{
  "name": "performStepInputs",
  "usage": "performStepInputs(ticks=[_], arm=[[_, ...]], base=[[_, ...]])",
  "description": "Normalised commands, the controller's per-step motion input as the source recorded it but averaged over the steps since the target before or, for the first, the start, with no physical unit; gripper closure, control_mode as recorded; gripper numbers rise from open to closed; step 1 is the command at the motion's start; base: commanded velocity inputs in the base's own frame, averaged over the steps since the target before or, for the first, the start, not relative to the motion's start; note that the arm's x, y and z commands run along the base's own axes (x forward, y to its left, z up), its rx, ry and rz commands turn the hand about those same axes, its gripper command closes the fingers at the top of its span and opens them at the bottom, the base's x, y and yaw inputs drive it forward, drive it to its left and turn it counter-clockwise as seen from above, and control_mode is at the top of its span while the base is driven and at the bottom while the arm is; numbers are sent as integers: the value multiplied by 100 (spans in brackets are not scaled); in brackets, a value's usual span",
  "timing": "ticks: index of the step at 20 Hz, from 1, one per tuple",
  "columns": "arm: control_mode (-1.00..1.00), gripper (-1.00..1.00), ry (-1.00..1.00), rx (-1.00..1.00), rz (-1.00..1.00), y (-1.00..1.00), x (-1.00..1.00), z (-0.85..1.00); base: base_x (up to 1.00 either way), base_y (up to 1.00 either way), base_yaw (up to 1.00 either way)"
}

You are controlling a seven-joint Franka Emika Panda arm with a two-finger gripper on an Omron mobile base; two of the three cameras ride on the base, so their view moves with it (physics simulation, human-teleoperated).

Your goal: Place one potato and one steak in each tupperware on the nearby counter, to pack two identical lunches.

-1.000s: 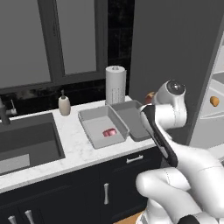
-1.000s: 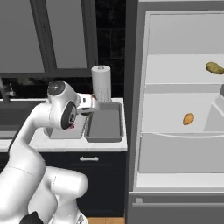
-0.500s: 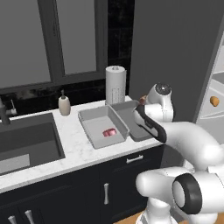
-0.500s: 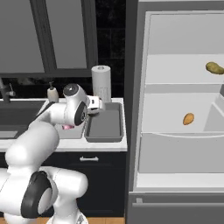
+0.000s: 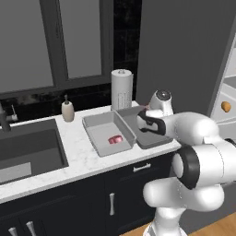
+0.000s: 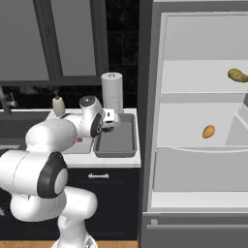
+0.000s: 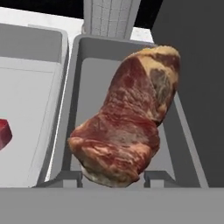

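Observation:
My gripper is shut on a large marbled steak, held just above the darker right tupperware. The lighter left tupperware holds a small red steak. In the left base view both tupperwares sit side by side on the white marbled counter, with the small steak in the left one. My hand hangs over the dark tupperware. Two potatoes lie on shelves in the open fridge.
A paper towel roll stands right behind the tupperwares. A soap dispenser and the dark sink are to the left. The fridge's dark side wall rises just right of the counter's end.
The arm has swung down and forward from a raised pose, bringing the hand with the steak low over the right tupperware. The trays and the small steak have not moved.

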Motion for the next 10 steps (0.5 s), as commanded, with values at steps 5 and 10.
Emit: performStepInputs(ticks=[5,10], arm=[[-100,-100,0,1,0,-17,19,-3],[-100,-100,-2,8,0,4,-7,13]], base=[[0,0,0],[0,0,0]])
